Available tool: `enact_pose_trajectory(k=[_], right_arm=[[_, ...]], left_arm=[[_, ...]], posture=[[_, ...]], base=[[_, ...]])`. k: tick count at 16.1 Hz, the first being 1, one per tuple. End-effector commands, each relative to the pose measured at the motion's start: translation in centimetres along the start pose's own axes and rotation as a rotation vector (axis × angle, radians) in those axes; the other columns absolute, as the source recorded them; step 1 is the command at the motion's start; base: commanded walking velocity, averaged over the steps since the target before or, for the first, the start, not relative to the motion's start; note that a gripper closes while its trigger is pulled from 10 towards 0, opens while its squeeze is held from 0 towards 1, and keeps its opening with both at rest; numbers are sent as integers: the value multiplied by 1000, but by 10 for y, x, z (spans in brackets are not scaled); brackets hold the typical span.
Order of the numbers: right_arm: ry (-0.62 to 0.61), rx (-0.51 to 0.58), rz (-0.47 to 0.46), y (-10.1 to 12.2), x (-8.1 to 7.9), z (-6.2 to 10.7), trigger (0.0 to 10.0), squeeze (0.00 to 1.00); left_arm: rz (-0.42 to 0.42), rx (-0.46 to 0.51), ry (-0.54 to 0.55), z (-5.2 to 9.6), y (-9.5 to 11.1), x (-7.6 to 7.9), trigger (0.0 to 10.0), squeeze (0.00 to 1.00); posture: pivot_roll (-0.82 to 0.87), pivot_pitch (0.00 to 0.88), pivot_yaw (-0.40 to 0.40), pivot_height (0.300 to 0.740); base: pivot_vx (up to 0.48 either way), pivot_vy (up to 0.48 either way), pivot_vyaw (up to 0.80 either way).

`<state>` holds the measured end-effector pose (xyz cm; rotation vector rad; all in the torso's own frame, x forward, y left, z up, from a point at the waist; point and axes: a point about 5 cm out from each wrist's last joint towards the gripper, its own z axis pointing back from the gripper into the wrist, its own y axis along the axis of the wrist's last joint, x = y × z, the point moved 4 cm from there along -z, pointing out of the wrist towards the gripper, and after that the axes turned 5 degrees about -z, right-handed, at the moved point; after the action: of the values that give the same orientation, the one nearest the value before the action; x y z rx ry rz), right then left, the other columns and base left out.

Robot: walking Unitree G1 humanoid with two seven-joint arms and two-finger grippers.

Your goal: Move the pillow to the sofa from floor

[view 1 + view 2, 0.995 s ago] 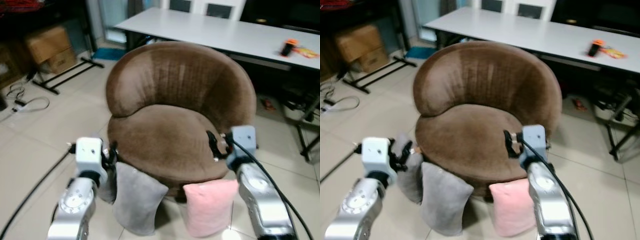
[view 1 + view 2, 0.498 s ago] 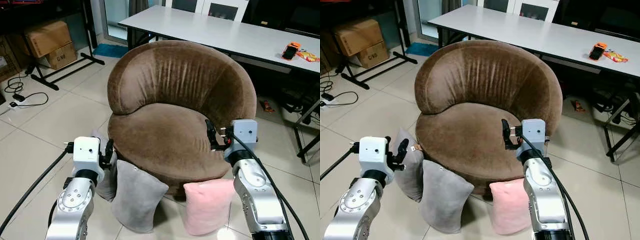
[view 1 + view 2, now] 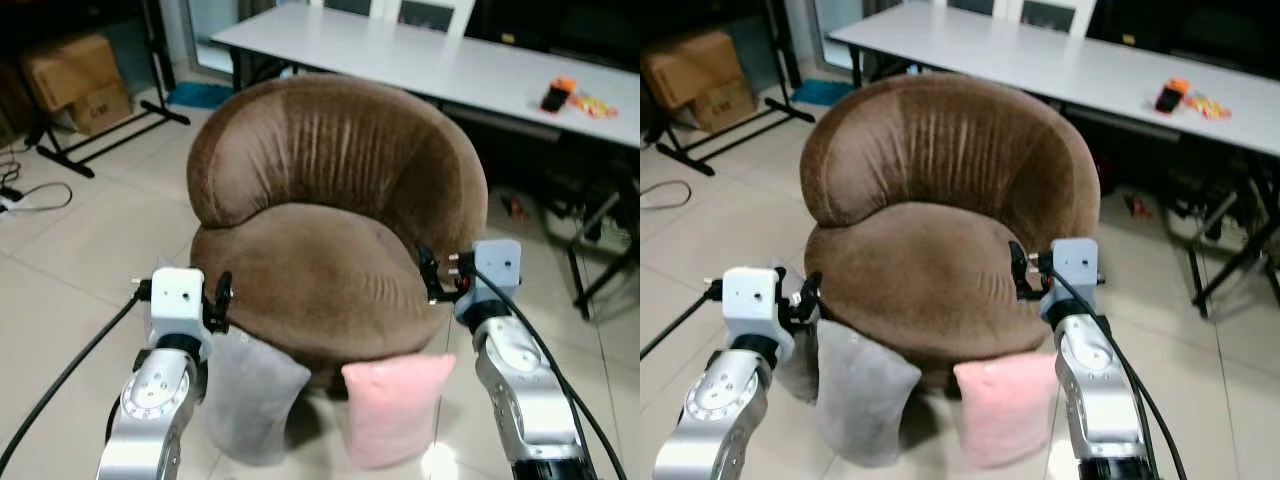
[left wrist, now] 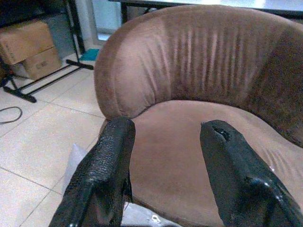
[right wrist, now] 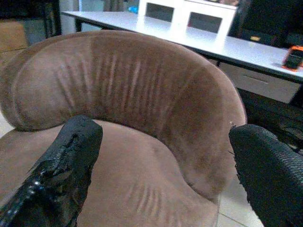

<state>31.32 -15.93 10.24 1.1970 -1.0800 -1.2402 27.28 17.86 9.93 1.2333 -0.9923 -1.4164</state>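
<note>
A round brown sofa chair (image 3: 330, 220) stands before me. Leaning against its front on the floor are a grey pillow (image 3: 245, 395), a second grey pillow (image 3: 795, 360) partly hidden behind my left arm, and a pink pillow (image 3: 393, 405). My left gripper (image 3: 220, 300) hovers open at the seat's front left edge, above the grey pillows. At the seat's right edge my right gripper (image 3: 428, 275) is held open over the cushion. In the wrist views both pairs of black fingers (image 4: 111, 161) (image 5: 71, 156) stand apart with nothing between them.
A long white table (image 3: 420, 55) stands behind the chair with an orange object (image 3: 555, 93) on it. Cardboard boxes (image 3: 75, 75) and a black rack foot (image 3: 95, 135) are at the far left, a cable (image 3: 35, 195) on the tiles. Black table legs (image 3: 600, 260) are at the right.
The whole picture has shifted, so the head camera moved; the chair now sits slightly higher and left. Both grippers have shifted sideways, the right one also rising, at the seat's edges, fingers still apart.
</note>
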Motion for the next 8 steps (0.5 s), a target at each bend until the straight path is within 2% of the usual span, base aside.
enact_pose_trajectory(k=[1, 3, 4, 5, 8], right_arm=[[6, -7, 4, 1, -2, -2, 10000, 0], [-24, -9, 66, 0, 2, -2, 10000, 0], [-57, 44, 159, 5, 5, -3, 10000, 0], [-84, 93, 198, 11, 6, -5, 10000, 0], [-16, 80, 172, 7, -6, -6, 10000, 0]], left_arm=[[-8, -7, 6, 0, -2, -1, 10000, 0], [-8, -7, 7, 0, -2, -1, 10000, 0], [-8, -7, 7, -1, -2, -1, 10000, 0], [-8, -6, 6, -1, -2, 0, 10000, 0], [-8, -5, 5, -1, -2, 0, 10000, 0]], posture=[[-35, 0, -71, 740], [-35, 0, -70, 740], [-37, 0, -69, 740], [-37, 0, -68, 740], [-35, 0, -72, 740]], base=[[0, -405, 0], [0, -405, 0], [0, -405, 0], [0, -405, 0], [0, -405, 0]])
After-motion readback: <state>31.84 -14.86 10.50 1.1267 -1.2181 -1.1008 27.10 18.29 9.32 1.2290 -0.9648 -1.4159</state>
